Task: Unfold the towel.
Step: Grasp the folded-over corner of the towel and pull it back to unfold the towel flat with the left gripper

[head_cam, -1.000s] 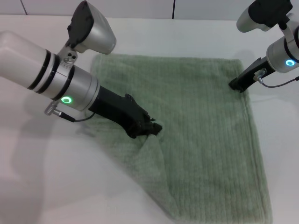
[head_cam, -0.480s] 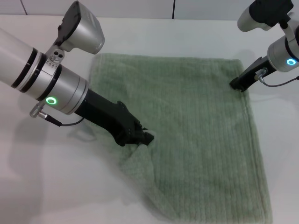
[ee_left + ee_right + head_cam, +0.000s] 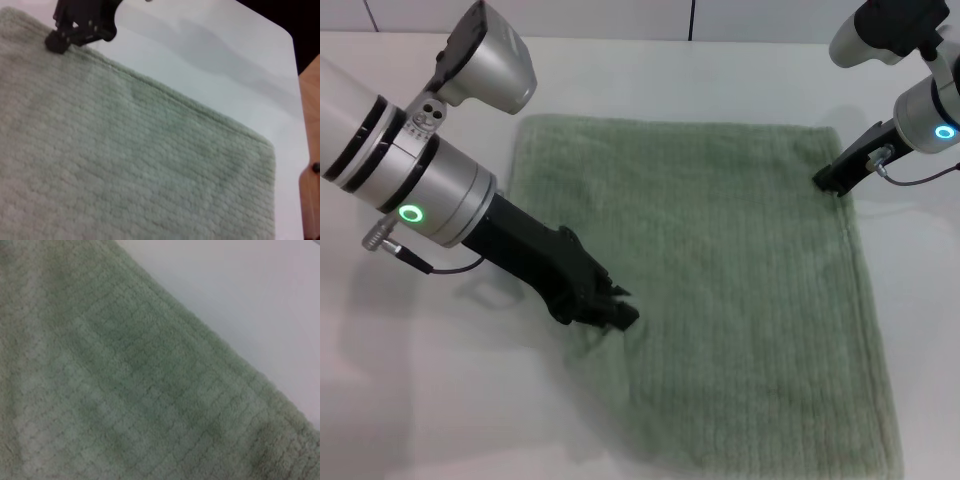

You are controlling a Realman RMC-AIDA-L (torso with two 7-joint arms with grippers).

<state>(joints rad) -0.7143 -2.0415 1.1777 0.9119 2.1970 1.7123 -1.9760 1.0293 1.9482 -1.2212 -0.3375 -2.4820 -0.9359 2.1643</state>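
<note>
The pale sage-green towel (image 3: 740, 260) lies flat on the white table (image 3: 440, 400) except for its held-up near-left part, filling the middle and right of the head view. My left gripper (image 3: 617, 316) is raised above the table at the towel's near-left edge, shut on a small bunched bit of cloth. My right gripper (image 3: 828, 183) sits on the towel's far-right corner and holds it down; it also shows in the left wrist view (image 3: 62, 39) at the towel's (image 3: 125, 165) hem. The right wrist view shows only the towel's pile (image 3: 125, 390) and its edge against the table.
Bare white tabletop (image 3: 660, 70) lies behind and to the left of the towel. A table edge with a brown surface beyond it (image 3: 310, 150) shows in the left wrist view.
My left gripper has pulled the folded flap outward toward the near left. The fold is opening, but the towel's near-left part is still held up. The right gripper has not moved.
</note>
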